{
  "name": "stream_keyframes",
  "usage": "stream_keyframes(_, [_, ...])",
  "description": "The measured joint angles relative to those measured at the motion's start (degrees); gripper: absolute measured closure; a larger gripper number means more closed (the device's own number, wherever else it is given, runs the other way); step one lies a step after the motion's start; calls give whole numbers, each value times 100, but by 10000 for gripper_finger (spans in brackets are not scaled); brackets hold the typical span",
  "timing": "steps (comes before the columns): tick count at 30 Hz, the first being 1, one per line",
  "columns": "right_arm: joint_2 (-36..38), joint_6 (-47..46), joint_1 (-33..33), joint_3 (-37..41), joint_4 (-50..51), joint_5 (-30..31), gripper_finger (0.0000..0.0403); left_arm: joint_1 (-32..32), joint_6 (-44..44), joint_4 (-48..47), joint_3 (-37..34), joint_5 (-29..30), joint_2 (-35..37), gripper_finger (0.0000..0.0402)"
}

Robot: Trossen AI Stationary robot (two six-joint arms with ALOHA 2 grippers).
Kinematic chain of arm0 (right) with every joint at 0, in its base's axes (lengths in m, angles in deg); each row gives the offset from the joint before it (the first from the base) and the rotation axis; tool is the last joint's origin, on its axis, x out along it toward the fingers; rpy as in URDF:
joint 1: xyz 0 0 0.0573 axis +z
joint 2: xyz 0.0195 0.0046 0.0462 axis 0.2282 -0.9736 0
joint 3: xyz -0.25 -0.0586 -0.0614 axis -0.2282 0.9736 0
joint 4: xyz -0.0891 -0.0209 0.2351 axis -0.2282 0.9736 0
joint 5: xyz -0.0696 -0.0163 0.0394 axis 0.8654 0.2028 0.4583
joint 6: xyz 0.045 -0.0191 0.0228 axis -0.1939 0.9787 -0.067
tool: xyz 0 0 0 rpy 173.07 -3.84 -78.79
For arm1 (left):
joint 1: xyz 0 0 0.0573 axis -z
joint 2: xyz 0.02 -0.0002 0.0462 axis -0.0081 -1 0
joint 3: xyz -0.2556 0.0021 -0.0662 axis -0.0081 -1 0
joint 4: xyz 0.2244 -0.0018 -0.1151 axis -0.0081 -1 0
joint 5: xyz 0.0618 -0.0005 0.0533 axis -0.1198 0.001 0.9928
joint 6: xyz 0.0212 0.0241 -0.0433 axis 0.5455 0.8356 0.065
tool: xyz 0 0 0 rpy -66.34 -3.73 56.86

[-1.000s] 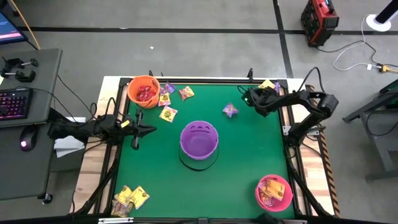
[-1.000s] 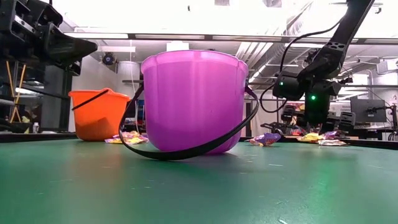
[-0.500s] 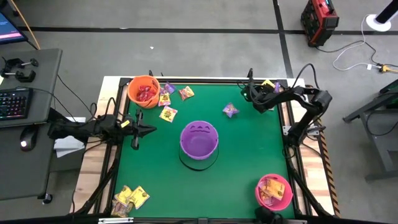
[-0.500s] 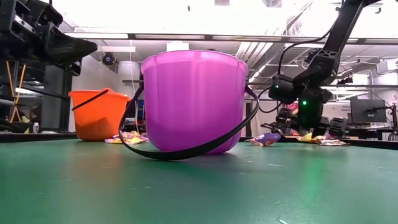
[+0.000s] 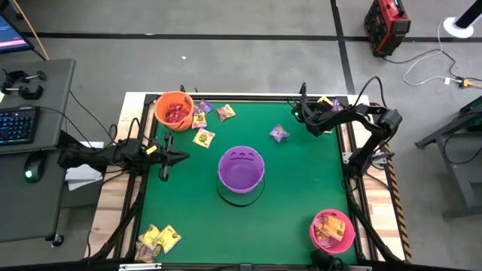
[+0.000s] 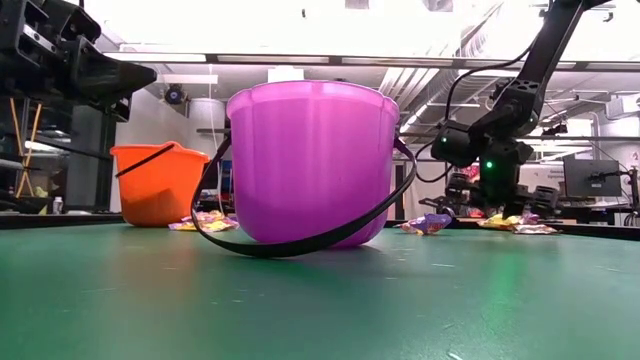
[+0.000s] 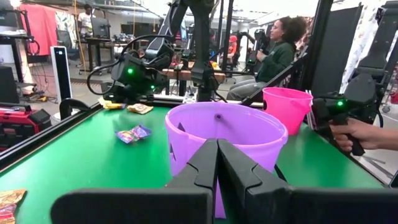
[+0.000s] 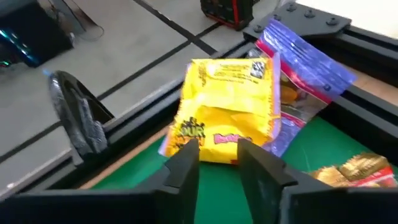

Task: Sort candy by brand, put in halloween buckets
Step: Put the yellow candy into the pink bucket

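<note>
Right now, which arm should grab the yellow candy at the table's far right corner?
Right. The right pincer is open directly at the yellow candy packet, already at that corner. The left pincer is shut, far across the table near the orange bucket.

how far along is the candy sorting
Partly done: the orange bucket and pink bucket hold candy; the purple bucket looks empty. The right tool is open at a yellow packet in the far corner. Loose packets remain. The left tool waits shut.
</note>
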Motion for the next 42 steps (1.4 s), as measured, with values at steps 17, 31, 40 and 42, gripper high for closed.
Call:
stream_keyframes(17, [256,551,884,20,677,139,402,0,0,0,2,0,2,401])
stream_keyframes(31, [507,2620,3710,19,503,745,403,2,2,-1,2,0,0,401])
stream_keyframes(40, [1367,3615,4130,15,669,826,403,2,-243,50,0,0,0,401])
stream_keyframes(42, [1776,3839,4208,9,652,877,403,2,-324,85,2,0,0,401])
